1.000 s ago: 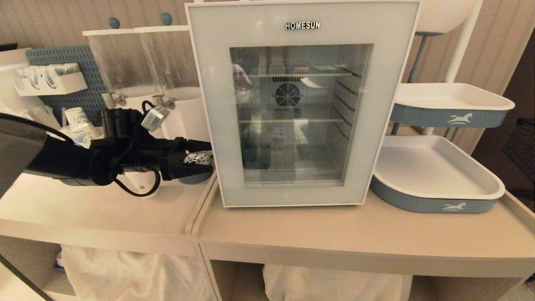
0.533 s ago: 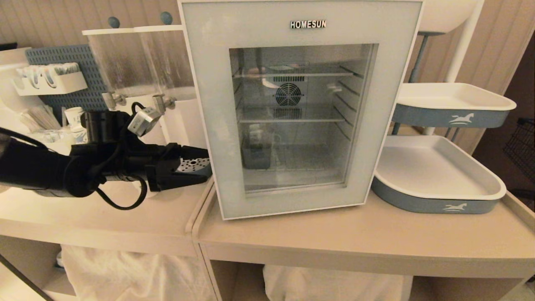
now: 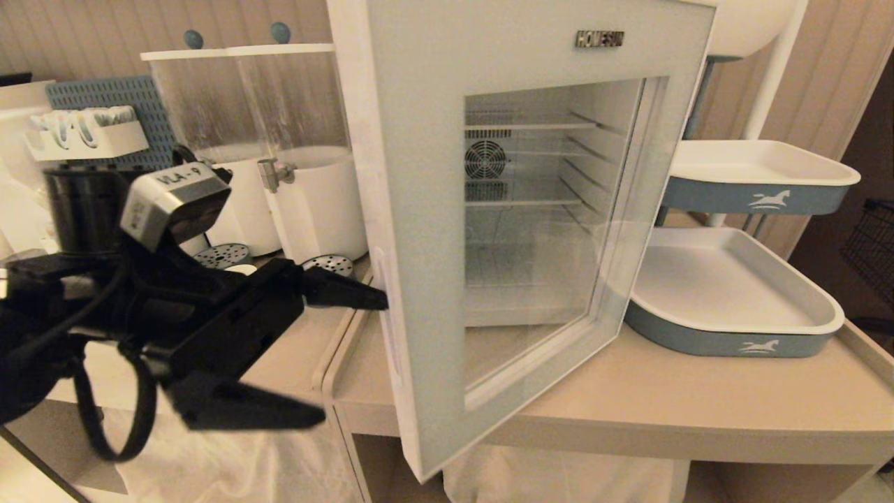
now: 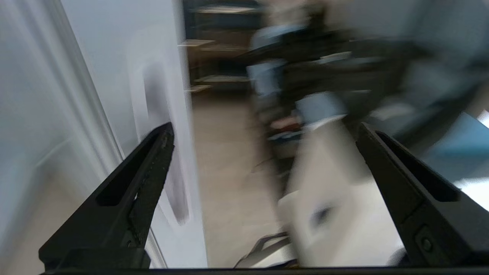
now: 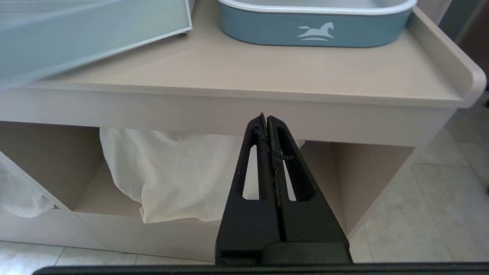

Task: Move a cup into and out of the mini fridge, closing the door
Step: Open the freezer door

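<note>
The door (image 3: 419, 230) of the mini fridge (image 3: 538, 202) now stands swung well out from the cabinet, hinged on the right side of the head view, its free edge reaching toward the front of the tabletop (image 3: 628, 405) — a second ago it lay flat against the fridge front, and half a second ago it had only just begun to part. The HOMESUN lettering has slid rightward and foreshortened with the swing. Through the door's glass the white interior shows, with wire shelves and the round fan grille at the back.

The left tool (image 3: 349, 356) has come forward and closer to the camera, looming large at the left of the head view. Its fingers are spread wide and hold nothing; the upper fingertip (image 3: 363, 299) sits right at the door's free edge, and the left wrist view shows one finger against the door's inner face near a recessed grip.

The right tool (image 5: 266, 118) hangs low in front of the tabletop's edge, fingers pressed together, empty.

Only the cup's pale rim can be made out now; the left arm covers the rest of it in front of the two dispensers (image 3: 279, 140).
</note>
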